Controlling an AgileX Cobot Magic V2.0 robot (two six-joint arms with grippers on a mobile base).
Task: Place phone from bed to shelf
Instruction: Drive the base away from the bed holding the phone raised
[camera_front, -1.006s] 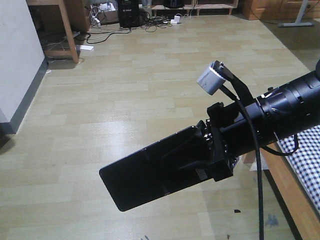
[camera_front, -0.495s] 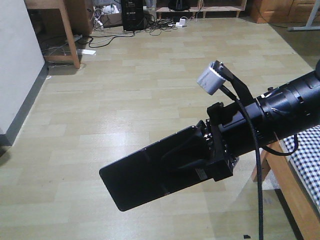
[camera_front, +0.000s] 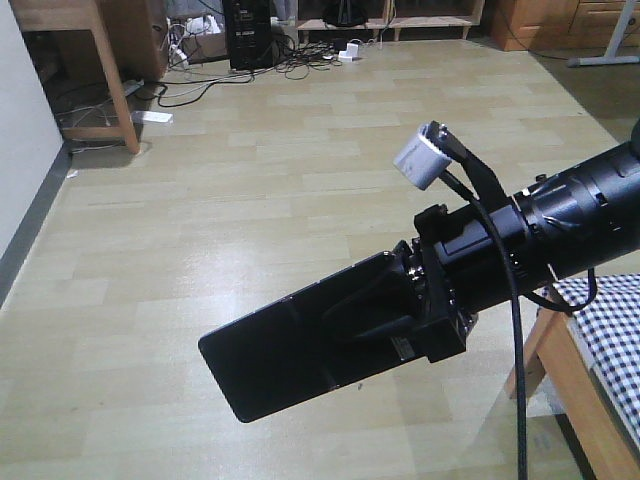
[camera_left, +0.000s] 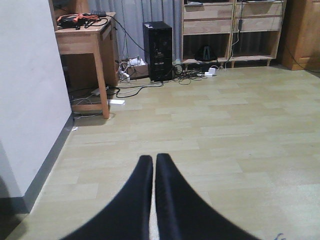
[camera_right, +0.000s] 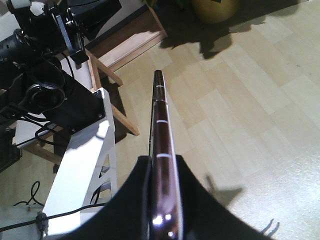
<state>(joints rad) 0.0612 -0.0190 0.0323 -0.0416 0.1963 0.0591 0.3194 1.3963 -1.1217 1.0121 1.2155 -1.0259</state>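
Note:
The phone (camera_front: 270, 360), slim and glossy black, is held out flat over the wooden floor, and my right gripper (camera_front: 368, 312) is shut on one end of it. In the right wrist view the phone (camera_right: 160, 125) shows edge-on, with a pinkish metallic rim, between the black fingers of the right gripper (camera_right: 162, 160). My left gripper (camera_left: 153, 159) is shut with nothing in it, well above the floor. A corner of the bed (camera_front: 603, 335), with its check sheet and wooden frame, lies at the right edge. The shelf (camera_left: 230, 30) stands against the far wall.
A wooden desk (camera_left: 85, 37) stands at the far left beside a white wall (camera_left: 30, 100). A black computer tower (camera_left: 157, 50) and tangled cables (camera_left: 135, 87) lie between desk and shelf. The robot's white frame (camera_right: 85, 165) is to the left of the right gripper.
The room has slid across the front view: the desk and wall shifted left and the bed corner shows more. The right arm keeps the phone in the same pose.

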